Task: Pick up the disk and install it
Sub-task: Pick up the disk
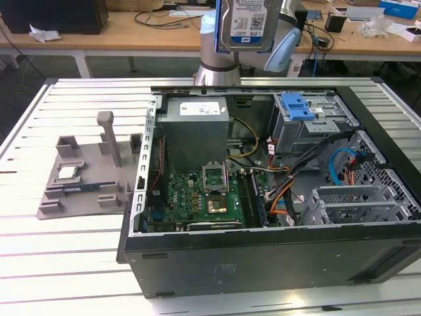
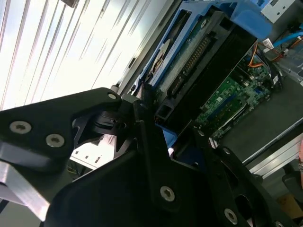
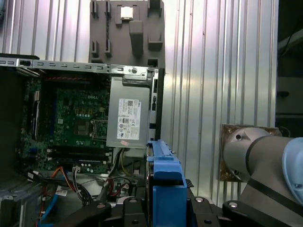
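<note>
The disk (image 1: 245,23), a silver drive with a blue-and-white label in a blue carrier frame, hangs upright high above the back wall of the open computer case (image 1: 263,253). In the second wrist view my gripper (image 2: 156,120) is shut on the disk (image 2: 199,61), with its black linkages closed around the lower edge. The first wrist view looks down along the carrier's blue edge (image 3: 163,182) onto the case below. The drive cage (image 1: 309,128) with a bare blue bracket (image 1: 296,105) on top stands inside the case, at the back on the exterior view's right.
Inside the case lie the motherboard (image 1: 204,194), a grey power supply (image 1: 197,122) and loose cables (image 1: 289,191). A grey fixture (image 1: 89,178) holding a small silver chip (image 1: 68,172) sits on the slatted table at the exterior view's left. The arm's base (image 1: 217,72) stands behind the case.
</note>
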{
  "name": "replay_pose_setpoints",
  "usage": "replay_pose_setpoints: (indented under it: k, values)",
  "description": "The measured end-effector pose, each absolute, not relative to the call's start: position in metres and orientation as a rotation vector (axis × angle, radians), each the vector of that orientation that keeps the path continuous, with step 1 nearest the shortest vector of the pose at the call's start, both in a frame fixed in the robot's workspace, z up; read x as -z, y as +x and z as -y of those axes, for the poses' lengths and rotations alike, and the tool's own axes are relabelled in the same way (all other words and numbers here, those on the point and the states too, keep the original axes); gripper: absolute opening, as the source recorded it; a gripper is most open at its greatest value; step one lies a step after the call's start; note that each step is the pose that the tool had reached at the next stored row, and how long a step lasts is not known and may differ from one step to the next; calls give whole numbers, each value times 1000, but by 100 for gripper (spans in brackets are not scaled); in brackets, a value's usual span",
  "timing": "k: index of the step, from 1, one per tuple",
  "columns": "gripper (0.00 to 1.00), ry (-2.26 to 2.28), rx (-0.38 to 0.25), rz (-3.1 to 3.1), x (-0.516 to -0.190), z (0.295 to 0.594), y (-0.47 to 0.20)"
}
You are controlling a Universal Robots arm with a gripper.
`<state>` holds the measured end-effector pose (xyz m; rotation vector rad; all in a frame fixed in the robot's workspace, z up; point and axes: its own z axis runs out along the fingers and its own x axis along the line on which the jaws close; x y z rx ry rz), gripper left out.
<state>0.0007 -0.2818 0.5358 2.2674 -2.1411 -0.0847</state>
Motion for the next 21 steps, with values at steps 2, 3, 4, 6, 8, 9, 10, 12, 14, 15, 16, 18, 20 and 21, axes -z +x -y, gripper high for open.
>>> replay_pose_setpoints:
  k: [2, 3, 4, 6, 8, 9, 10, 12, 14, 15, 16, 18, 20, 21]
  values:
    - [37, 2267, 85, 2141, -536, 282, 6]
    - [37, 2267, 85, 2141, -536, 282, 10]
    - [37, 2267, 85, 2141, -536, 282, 13]
    - [37, 2267, 85, 2141, -536, 282, 20]
    - [37, 2267, 86, 2141, -536, 282, 25]
    - [37, 2267, 86, 2141, -536, 282, 28]
    - [37, 2267, 86, 2141, -536, 282, 31]
    - [37, 2267, 86, 2140, -536, 282, 40]
    - [37, 2267, 86, 2140, -536, 282, 47]
    - [37, 2267, 87, 2140, -536, 282, 50]
    - [37, 2267, 87, 2140, -536, 282, 52]
    - [37, 2267, 87, 2140, -536, 282, 59]
    - [37, 2266, 87, 2140, -536, 282, 66]
    - [37, 2266, 87, 2140, -536, 282, 68]
